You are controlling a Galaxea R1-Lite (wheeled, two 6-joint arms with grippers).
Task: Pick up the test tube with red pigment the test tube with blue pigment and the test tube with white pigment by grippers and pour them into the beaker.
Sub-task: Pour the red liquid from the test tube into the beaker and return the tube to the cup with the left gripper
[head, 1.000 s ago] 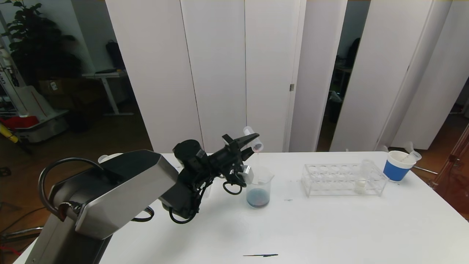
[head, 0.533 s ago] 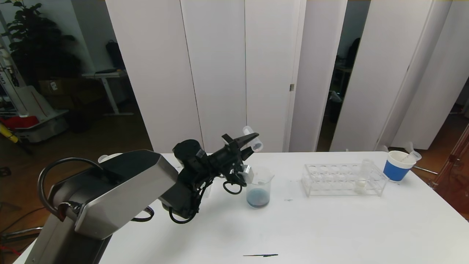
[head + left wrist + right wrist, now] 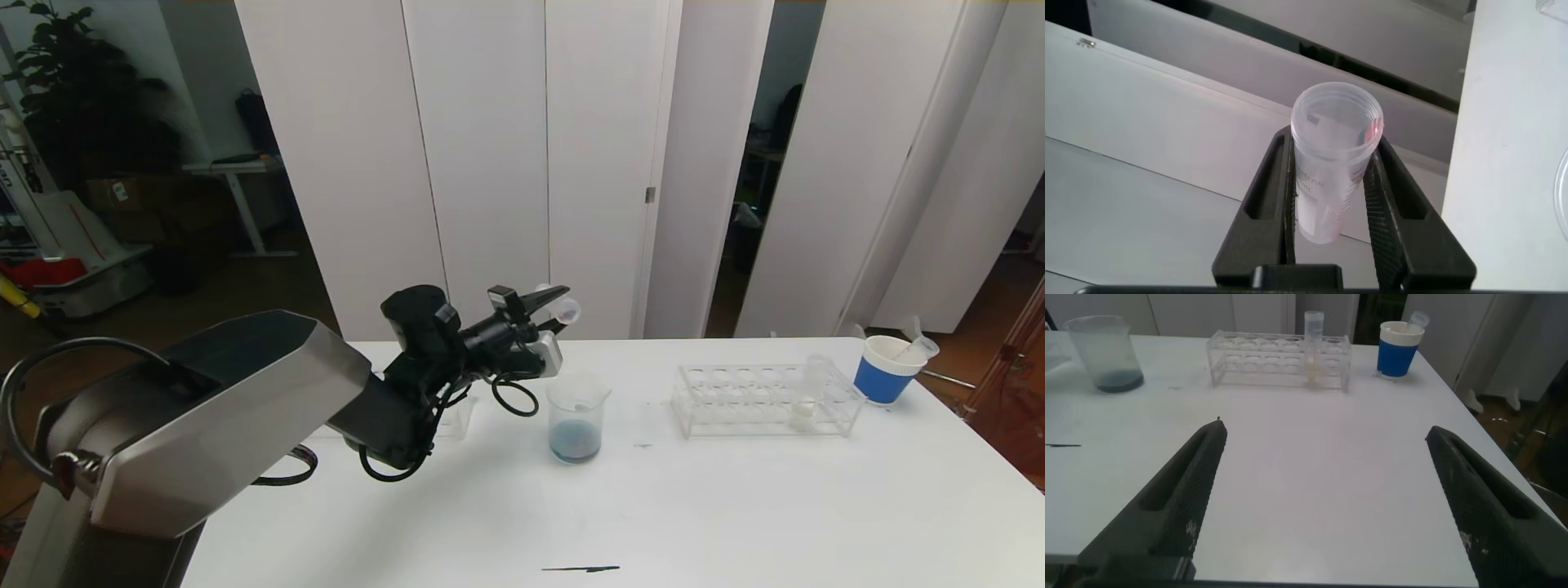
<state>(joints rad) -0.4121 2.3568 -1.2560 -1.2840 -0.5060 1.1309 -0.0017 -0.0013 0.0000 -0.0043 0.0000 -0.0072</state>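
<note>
My left gripper (image 3: pixel 552 304) is shut on the test tube with red pigment (image 3: pixel 564 309), held in the air above and to the left of the beaker (image 3: pixel 577 415). In the left wrist view the tube (image 3: pixel 1333 175) is nearly empty, with a red trace at its rim, clamped between both fingers (image 3: pixel 1276 192). The beaker (image 3: pixel 1102 353) holds dark bluish liquid. The test tube with white pigment (image 3: pixel 805 402) stands in the clear rack (image 3: pixel 735 398). The test tube with blue pigment is out of view. My right gripper (image 3: pixel 1327 431) hangs open over bare table, holding nothing.
A blue-and-white paper cup (image 3: pixel 885 371) with empty tubes in it stands at the table's far right corner, past the rack (image 3: pixel 1278 355). A small clear holder (image 3: pixel 454 416) sits behind my left arm. A thin black mark (image 3: pixel 580 568) lies near the front edge.
The left gripper has turned the tube a little, keeping it above and to the left of the beaker. The red stream seen a second ago has stopped. The right gripper's figures hold steady.
</note>
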